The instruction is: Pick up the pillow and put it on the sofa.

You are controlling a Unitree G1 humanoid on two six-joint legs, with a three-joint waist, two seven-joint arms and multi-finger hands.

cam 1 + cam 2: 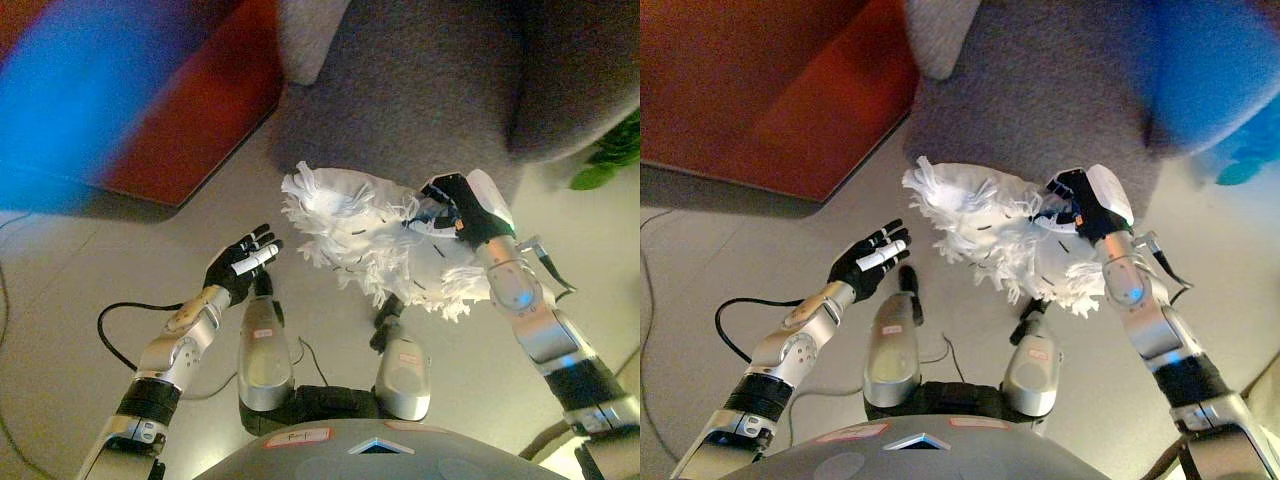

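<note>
A white pillow [365,235] with a shaggy fringe hangs in the air just in front of the grey sofa [420,90]. My right hand [455,212] is shut on the pillow's right edge and holds it up off the floor. My left hand [243,263] is open and empty, to the left of the pillow and apart from it. The pillow also shows in the right eye view [990,230], with the right hand [1080,205] on it and the left hand [868,260] apart.
A red piece of furniture [200,110] stands at the upper left on the pale floor [60,300]. A light grey armrest is at the sofa's left end. A green plant [610,155] is at the right edge.
</note>
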